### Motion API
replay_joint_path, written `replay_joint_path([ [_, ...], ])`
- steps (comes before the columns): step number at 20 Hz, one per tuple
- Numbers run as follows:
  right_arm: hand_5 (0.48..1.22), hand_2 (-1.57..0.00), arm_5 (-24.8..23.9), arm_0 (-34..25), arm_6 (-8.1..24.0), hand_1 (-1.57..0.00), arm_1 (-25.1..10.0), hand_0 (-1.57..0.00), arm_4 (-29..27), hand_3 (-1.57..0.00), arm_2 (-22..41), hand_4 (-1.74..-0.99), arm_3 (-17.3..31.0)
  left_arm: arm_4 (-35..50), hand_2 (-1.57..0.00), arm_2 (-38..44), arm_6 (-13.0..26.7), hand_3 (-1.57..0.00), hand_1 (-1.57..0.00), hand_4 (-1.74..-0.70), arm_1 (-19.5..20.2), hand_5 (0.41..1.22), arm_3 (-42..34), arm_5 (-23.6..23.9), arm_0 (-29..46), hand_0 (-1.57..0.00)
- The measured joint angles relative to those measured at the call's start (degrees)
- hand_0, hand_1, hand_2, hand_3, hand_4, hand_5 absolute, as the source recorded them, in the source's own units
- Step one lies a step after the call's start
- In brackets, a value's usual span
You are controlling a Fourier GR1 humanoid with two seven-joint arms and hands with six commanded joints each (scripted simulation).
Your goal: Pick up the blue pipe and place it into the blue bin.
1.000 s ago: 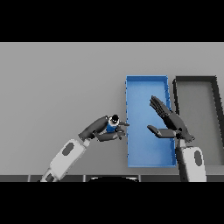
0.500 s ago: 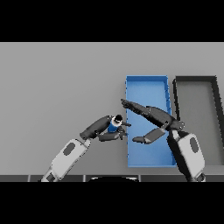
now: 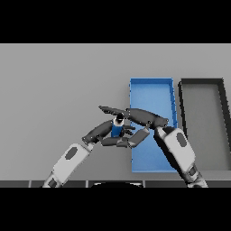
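The grey bench [image 3: 54, 90] lies wide and bare to the left and at the back, so there is plenty of room on that side. To the right stand two long trays side by side: the blue bin [image 3: 151, 90] nearer the middle and a dark bin [image 3: 203, 117] beyond it, close to the bench's right edge.

The right hand [image 3: 137, 118] has swung leftward out of the space over the blue bin within the last second and now reaches across the bin's left wall, fingers long and straight, thumb spread below. It closes on nothing yet. It meets the left hand [image 3: 106, 133] just outside that wall, and this looks to me like a handover being set up.

The left hand's fingers are curled round the blue pipe [image 3: 117, 128], which stands roughly upright with its pale top showing, just beside the bin's left wall and not inside it. The two hands crowd the pipe closely, so there is little free room between them and the bin's rim; any carry must clear that wall.
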Motion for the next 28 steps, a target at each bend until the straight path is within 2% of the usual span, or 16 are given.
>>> replay_joint_path([
  [3, 0.493, -0.05, 0.4, -2.6, 1.1, -0.03, 1.9, -0.02, -0.4, -0.03, 0.7, -1.236, 2.6, -1.2, -1.57, 0.9, 0.2, -1.56, -1.57, -1.52, -0.1, 1.221, 1.0, -0.5, 0.0, -1.57],
  [4, 0.483, -0.16, 0.7, -3.9, 1.8, -0.14, 2.3, -0.11, -0.9, -0.12, 0.8, -1.291, 3.8, -0.8, -1.57, 1.2, 1.2, -1.28, -1.57, -1.57, -0.3, 1.221, 0.7, -0.6, 0.0, -1.57],
  [5, 0.477, -0.31, 0.8, -5.1, 2.0, -0.3, 3.1, -0.26, -0.5, -0.25, 1.1, -1.348, 4.8, -1.1, -1.57, 1.2, -0.1, -1.19, -1.57, -1.6, -0.5, 1.221, 0.8, -0.8, 0.2, -1.57],
  [6, 0.477, -0.49, 1.3, -5.8, 1.8, -0.49, 3.5, -0.47, 0.1, -0.52, 1.3, -1.365, 5.5, -2.6, -1.57, 1.1, 2.5, -1.12, -1.53, -1.63, 0.2, 1.221, 0.3, -0.3, 0.0, -1.57],
  [8, 0.516, -0.88, 2.0, -6.5, 0.0, -0.88, 4.0, -0.87, 0.2, -0.77, 1.7, -1.486, 5.7, -4.6, -1.57, 0.5, 4.1, -1.21, -1.54, -1.67, 0.8, 1.221, -0.5, 0.5, -0.7, -1.57],
  [9, 0.57, -1.02, 2.2, -6.7, -2.1, -1.02, 4.5, -1.01, -0.2, -0.88, 2.0, -1.527, 6.2, -5.0, -1.57, 0.2, 3.4, -1.28, -1.55, -1.68, 0.8, 1.221, -1.0, 0.6, 0.0, -1.57],
  [12, 0.848, -1.29, 0.6, -7.8, -0.4, -1.29, 5.0, -1.28, -3.6, -1.22, 2.5, -1.457, 7.1, -2.9, -1.57, 1.4, 0.6, -1.42, -1.56, -1.71, -1.2, 1.221, 0.1, -0.4, 0.9, -1.57],
  [15, 1.03, -1.43, 1.2, -7.1, -5.8, -1.43, 4.9, -1.42, -0.7, -1.39, 3.8, -1.435, 6.5, -2.6, -1.57, 2.6, 1.1, -1.5, -1.57, -1.72, -1.7, 1.221, -0.1, -2.0, 1.2, -1.57],
  [16, 1.068, -1.46, 1.9, -7.0, -8.1, -1.45, 4.2, -1.45, 0.8, -1.43, 4.1, -1.436, 6.5, -3.3, -1.57, 2.7, 1.7, -1.51, -1.57, -1.73, -1.8, 1.221, -0.1, -2.3, 1.0, -1.57],
  [18, 1.123, -1.5, 1.7, -8.0, -8.6, -1.5, 3.4, -1.5, 0.6, -1.48, 4.5, -1.455, 6.6, -3.0, -1.57, 3.1, 3.8, -1.53, -1.57, -1.73, -2.3, 1.221, -0.8, -2.6, 1.1, -1.57],
  [20, 1.158, -1.52, 1.4, -7.6, -8.8, -1.52, 3.4, -1.52, -1.2, -1.51, 5.0, -1.47, 6.6, -3.9, -1.57, 3.2, 3.8, -1.55, -1.57, -1.73, -3.0, 1.221, -0.1, -2.6, 0.6, -1.57],
  [21, 1.171, -1.53, 0.9, -7.7, -7.7, -1.53, 3.5, -1.53, -2.2, -1.52, 5.2, -1.475, 6.4, -3.9, -1.57, 3.7, 3.2, -1.44, -1.57, -1.72, -2.7, 1.221, -0.2, -2.8, 0.6, -1.57],
  [22, 1.181, -1.54, 0.5, -7.6, -7.0, -1.54, 3.5, -1.54, -2.5, -1.53, 5.3, -1.478, 6.0, -4.3, -1.46, 3.7, 1.9, -1.47, -1.51, -1.66, -2.8, 1.221, 0.3, -3.0, 0.5, -1.57],
  [25, 1.201, -1.56, -0.2, -7.5, -8.3, -1.56, 2.8, -1.56, -1.8, -1.55, 5.6, -1.484, 5.5, -7.7, -0.76, 3.2, 1.4, -0.77, -0.79, -1.32, -1.7, 1.221, -0.8, -4.0, 1.4, -0.84],
  [27, 1.208, -1.56, -1.3, -7.4, -9.3, -1.56, 2.9, -1.56, -1.0, -1.56, 6.0, -1.486, 5.0, -9.0, -0.49, 3.8, 2.2, -0.49, -0.51, -1.14, -1.4, 1.221, -0.8, -6.7, 0.8, -0.53],
  [28, 1.211, -1.56, -1.9, -7.3, -8.5, -1.56, 2.8, -1.56, -1.0, -1.56, 6.3, -1.487, 4.9, -10.6, -0.39, 3.8, 1.1, -0.39, -0.41, -1.07, -1.6, 1.15, -0.5, -7.2, 1.0, -0.43],
])
